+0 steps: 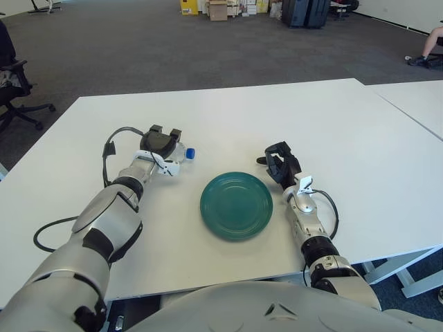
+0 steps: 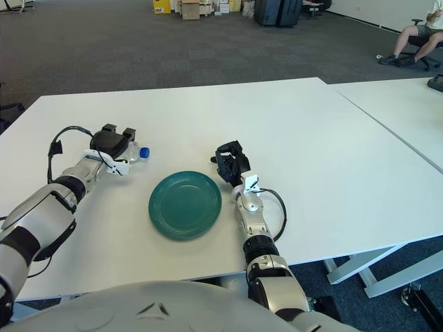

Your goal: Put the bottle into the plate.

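Observation:
A clear bottle with a blue cap [image 1: 188, 153] lies on its side on the white table, held by my left hand [image 1: 165, 143], whose black fingers curl over its body. Only the cap end and a little of the clear body show. The dark green plate [image 1: 236, 205] sits empty to the right and nearer me, a short gap from the bottle. My right hand [image 1: 279, 164] shows just beyond the plate's right rim, its fingers curled and holding nothing.
The white table [image 1: 325, 124] stretches far back and right. A second white table [image 1: 415, 97] adjoins at the right. A black cable [image 1: 111, 142] loops off my left wrist. Office chairs, boxes and a seated person are far off on the carpet.

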Controlling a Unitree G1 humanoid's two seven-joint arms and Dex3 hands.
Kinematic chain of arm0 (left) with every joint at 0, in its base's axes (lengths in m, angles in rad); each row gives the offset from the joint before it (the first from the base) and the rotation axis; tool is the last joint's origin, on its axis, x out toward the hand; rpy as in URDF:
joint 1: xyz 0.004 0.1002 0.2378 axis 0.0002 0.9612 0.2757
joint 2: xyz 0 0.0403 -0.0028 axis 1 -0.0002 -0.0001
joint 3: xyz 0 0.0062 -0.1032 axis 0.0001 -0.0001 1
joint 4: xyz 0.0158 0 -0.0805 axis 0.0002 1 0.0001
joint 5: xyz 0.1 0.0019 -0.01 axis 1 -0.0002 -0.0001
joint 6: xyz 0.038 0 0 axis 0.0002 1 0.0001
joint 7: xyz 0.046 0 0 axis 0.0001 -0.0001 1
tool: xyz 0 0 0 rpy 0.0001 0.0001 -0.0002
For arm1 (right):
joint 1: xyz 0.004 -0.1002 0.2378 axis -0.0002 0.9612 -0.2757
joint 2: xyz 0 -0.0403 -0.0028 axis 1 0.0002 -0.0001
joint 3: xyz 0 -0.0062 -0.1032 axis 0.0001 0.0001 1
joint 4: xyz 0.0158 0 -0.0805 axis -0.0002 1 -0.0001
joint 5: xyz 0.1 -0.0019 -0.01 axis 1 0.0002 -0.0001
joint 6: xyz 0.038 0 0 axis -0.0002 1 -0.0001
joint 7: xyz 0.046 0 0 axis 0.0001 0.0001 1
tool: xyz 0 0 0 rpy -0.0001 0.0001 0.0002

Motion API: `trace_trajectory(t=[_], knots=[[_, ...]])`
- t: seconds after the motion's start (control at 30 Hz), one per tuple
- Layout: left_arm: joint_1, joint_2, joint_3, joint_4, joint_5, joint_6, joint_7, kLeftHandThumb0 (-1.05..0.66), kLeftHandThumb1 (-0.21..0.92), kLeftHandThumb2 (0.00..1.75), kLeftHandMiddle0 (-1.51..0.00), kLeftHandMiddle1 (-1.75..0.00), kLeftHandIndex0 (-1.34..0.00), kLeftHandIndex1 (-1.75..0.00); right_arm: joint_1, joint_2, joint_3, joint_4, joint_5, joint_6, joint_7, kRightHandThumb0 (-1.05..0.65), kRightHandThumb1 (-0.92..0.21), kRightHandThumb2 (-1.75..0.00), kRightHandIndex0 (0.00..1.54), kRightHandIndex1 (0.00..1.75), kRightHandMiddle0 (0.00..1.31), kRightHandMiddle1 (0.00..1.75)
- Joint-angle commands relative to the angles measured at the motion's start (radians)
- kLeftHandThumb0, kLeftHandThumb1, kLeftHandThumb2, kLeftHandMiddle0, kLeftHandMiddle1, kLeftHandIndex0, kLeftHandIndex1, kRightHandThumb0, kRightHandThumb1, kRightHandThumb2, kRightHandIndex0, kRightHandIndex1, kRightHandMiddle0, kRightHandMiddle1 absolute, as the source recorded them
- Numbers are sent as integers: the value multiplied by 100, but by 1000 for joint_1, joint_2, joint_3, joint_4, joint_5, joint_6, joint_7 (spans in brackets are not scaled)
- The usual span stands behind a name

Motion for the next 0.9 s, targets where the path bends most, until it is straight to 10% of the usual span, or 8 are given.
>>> trace_trajectory(t=[0.0,0.87], knots=[[21,-8,5,15,-4,-11,-10,-1,20,145,-59,-175,-58,-172,7,-6,0,10,-5,12,-9,-35,-92,-50,47,109,22,173],[-84,57,125,-48,-79,-81,27,-1,19,146,-59,-175,-59,-173,-4,-8,0,13,-15,19,-14,-35,-92,-50,45,109,22,173]])
